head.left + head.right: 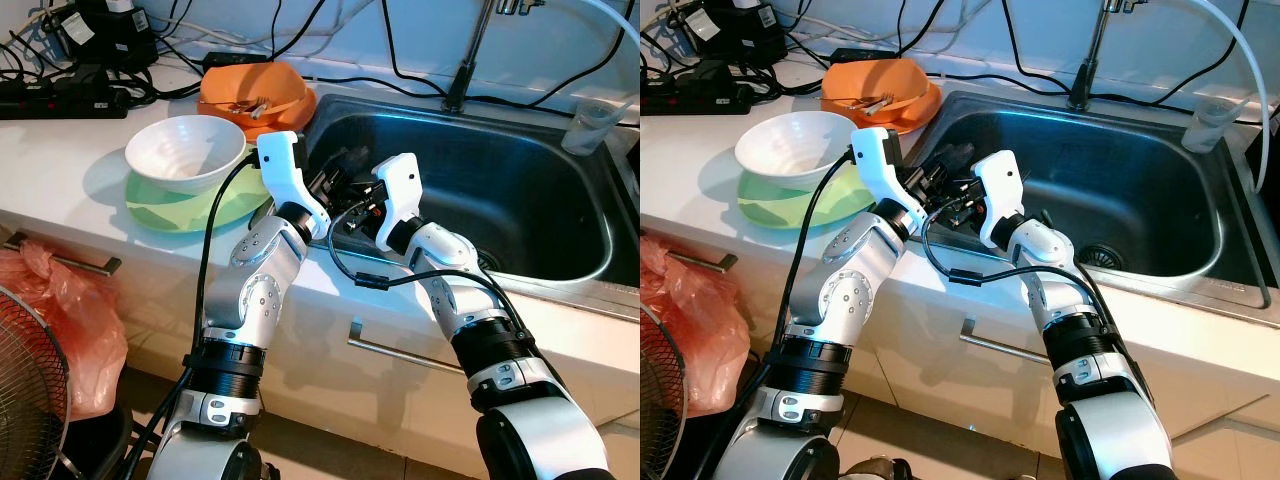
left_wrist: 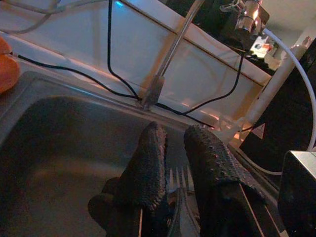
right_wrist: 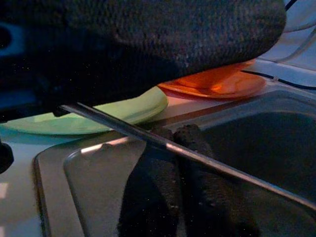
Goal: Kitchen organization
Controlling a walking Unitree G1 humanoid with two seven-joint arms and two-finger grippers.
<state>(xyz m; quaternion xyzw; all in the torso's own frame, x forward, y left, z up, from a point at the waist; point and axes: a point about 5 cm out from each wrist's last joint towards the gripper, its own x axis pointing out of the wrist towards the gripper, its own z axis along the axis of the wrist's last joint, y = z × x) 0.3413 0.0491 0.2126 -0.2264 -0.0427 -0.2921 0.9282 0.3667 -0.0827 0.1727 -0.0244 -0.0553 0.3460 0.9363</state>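
A fork point(image 2: 178, 183) sits at the centre of the action, over the near left corner of the steel sink point(image 1: 520, 190). Its tines peek up between the left gripper's point(image 2: 173, 148) two black fingers, which are nearly closed around it. In the right wrist view a thin metal handle point(image 3: 197, 158) runs slantwise across the right gripper's point(image 3: 175, 143) fingertips, which are pressed together with no gap. Whether they pinch the handle or merely sit behind it is hard to call from this angle, and it is probably the same fork. The grippers' fingers cross, the left above the right, just above the sink's front rim, with the left arm reaching over the counter edge and the right arm coming up beside it.

Just left of the sink, a white bowl point(image 1: 186, 152) stands on a light green plate point(image 1: 180, 208) on the white counter point(image 1: 60, 170). Behind them is an orange dish point(image 1: 255, 92) holding some utensils. The tap point(image 1: 462, 80) rises at the back of the sink, and a clear plastic cup point(image 1: 592, 126) stands at its far right corner. Black cables and a power strip point(image 1: 55, 95) crowd the counter's back left. A pink plastic bag point(image 1: 65, 320) hangs below the counter.
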